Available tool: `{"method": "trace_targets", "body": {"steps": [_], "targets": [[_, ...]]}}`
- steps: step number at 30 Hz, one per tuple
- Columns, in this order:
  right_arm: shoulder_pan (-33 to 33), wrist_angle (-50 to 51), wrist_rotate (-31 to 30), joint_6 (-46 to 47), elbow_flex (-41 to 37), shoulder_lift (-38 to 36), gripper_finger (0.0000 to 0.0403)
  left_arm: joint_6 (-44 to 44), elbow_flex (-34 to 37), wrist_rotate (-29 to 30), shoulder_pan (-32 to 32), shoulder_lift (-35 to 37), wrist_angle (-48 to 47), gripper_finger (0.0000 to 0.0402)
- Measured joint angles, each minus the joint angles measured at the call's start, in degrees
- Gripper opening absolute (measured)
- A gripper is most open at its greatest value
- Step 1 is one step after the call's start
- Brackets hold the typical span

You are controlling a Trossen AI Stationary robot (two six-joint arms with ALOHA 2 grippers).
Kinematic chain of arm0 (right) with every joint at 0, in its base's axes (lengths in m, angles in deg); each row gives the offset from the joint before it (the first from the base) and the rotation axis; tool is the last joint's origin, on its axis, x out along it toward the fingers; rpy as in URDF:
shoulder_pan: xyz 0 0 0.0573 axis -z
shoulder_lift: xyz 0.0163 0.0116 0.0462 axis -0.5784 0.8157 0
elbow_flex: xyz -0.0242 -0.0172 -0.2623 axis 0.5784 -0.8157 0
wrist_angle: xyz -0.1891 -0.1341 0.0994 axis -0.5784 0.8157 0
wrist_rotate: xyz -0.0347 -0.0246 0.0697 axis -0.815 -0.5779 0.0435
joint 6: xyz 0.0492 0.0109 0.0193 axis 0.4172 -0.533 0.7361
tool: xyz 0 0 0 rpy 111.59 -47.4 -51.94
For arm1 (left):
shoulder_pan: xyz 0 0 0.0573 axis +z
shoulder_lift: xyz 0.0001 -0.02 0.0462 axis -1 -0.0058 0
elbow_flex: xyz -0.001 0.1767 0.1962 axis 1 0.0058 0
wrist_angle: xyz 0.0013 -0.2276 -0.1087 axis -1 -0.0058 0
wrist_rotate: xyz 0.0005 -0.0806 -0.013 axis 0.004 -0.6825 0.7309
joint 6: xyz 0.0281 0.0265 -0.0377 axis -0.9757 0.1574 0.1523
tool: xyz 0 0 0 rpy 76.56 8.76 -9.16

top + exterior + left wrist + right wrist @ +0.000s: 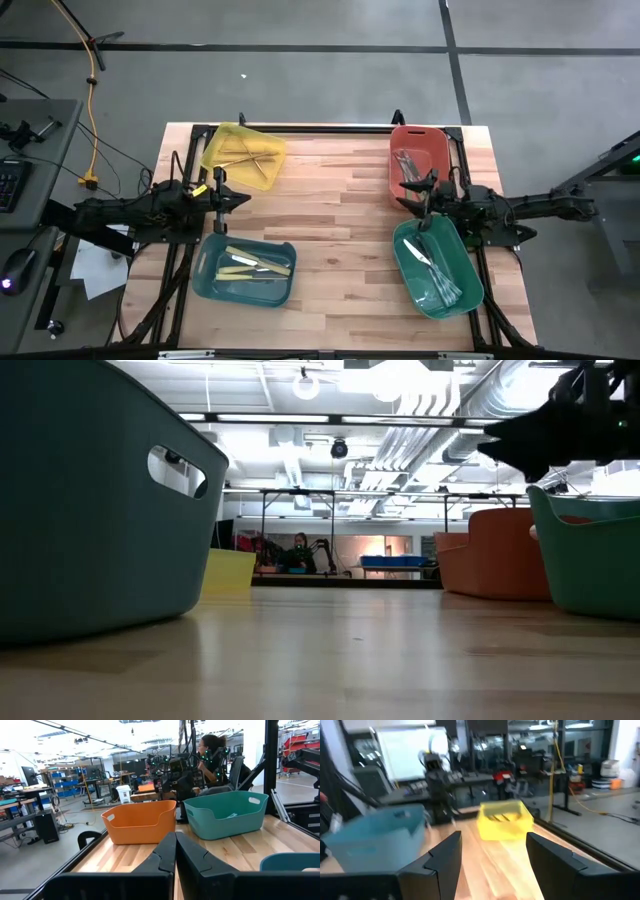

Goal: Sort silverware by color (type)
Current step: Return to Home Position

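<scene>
Sorting task at its close, seen from above. The silverware lies wholly in the four bins on the table [340,215]: gold-tan pieces [250,155] in the yellow bin [212,150] at upper left, silver-grey pieces [407,165] in the red bin [418,131] at upper right, cream-yellow pieces [255,265] in the blue bin [205,285] at lower left, and silver pieces [435,268] in the green bin [470,290] at lower right. No loose utensil shows on the bare wood. The left tool [175,845], its fingers pressed together on nothing, sits at centre left between the yellow and blue bins. The right tool [493,840], its fingers spread and empty, hangs at centre right over the gap between the red and green bins. The likely hazard lies in the retreat of the arms: the right tool is close to both bin rims, and a low or sideways sweep could clip one, shifting or tipping the bin and spilling sorted pieces. The left tool faces the same risk.
</scene>
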Motion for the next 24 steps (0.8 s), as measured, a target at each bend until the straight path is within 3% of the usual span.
{"method": "trace_targets", "body": {"steps": [7,15,19,24], "targets": [[0.0,9.2,-5.8,-1.5,0.0,0.0,0.0206,0.0,0.0,0.0,0.0,0.0,0.0,0.0000],[0.0,6.8,-3.6,-3.4,0.0,0.0,0.0196,0.0,0.0,0.0,0.0,0.0,0.0,0.0000],[0.0,3.4,-1.2,-4.3,0.0,0.0,0.0137,0.0,0.0,0.0,0.0,0.0,0.0,0.0000],[0.0,5.3,-1.5,-3.0,0.0,0.0,0.0018,0.0,0.0,0.0,0.0,0.0,0.0,0.0000]]}}
